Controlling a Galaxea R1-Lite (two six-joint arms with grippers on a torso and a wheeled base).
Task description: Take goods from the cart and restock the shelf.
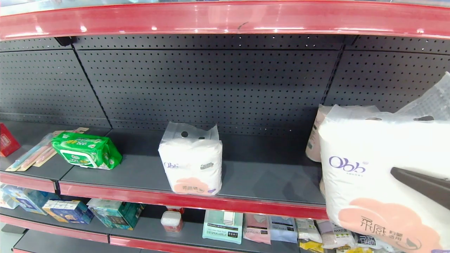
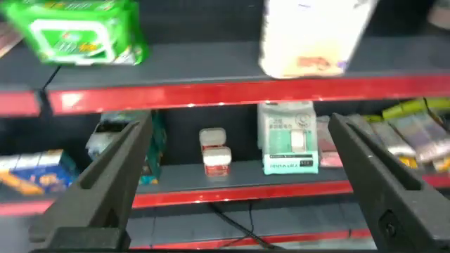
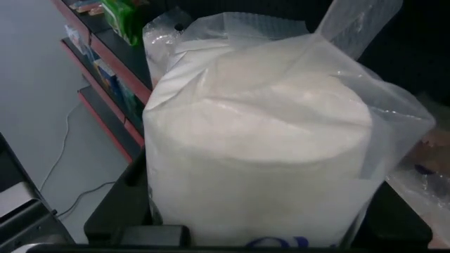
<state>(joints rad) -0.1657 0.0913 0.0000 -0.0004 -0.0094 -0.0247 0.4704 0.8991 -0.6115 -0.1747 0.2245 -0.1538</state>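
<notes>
A large white tissue pack [image 1: 379,182] in clear plastic hangs at the right, in front of the middle shelf [image 1: 267,182]. My right gripper [image 3: 260,225] is shut on it, and one dark finger [image 1: 422,184] lies across its side. The same pack [image 3: 260,147] sits between the fingers in the right wrist view. A smaller matching tissue pack [image 1: 191,163] stands upright at the shelf's middle. Another pack [image 1: 314,140] stands on the shelf behind the held one. My left gripper [image 2: 242,176] is open with nothing in it, lower down, facing the lower shelf [image 2: 232,186].
A green wipes pack [image 1: 86,151], toothbrush cards [image 1: 31,154] and a red box [image 1: 7,140] lie at the shelf's left. Bare shelf shows between the standing pack and the held one. The lower shelves hold small boxes [image 1: 70,211] and packets [image 1: 223,226]. A red-edged shelf [image 1: 225,19] runs overhead.
</notes>
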